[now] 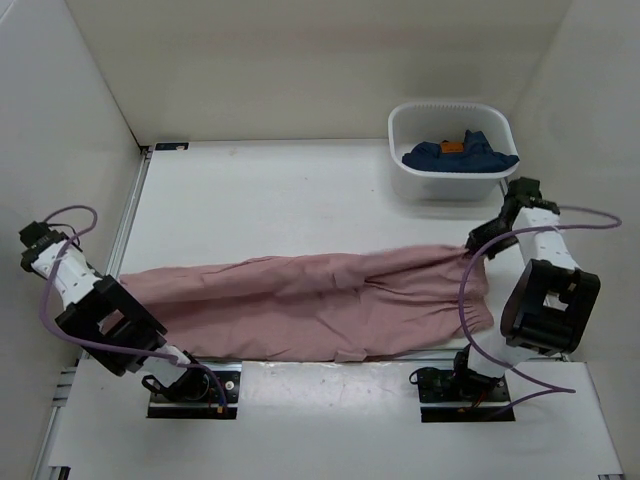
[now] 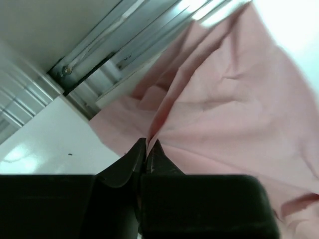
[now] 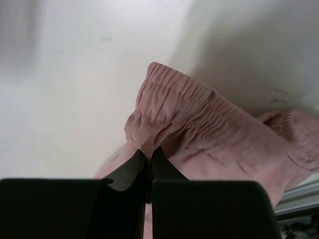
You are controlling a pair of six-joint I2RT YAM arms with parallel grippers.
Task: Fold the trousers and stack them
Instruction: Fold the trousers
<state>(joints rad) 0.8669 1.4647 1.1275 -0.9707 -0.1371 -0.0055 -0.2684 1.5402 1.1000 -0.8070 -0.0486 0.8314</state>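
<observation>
- the trousers [image 1: 310,300] are stretched out sideways across the near part of the table [image 1: 280,200], waistband end on the right, leg ends on the left
- left gripper [image 2: 146,148] has its fingers pressed together, pinching pink fabric at the leg end
- right gripper [image 3: 148,155] is squeezed tight on the cloth just under the gathered waistband [image 3: 184,99]
- white tub [image 1: 450,187] at the far right holds a dark blue garment [image 1: 470,158], not touching the trousers

Matt, wrinkly thin cloth trousers [image 1: 310,300]
</observation>
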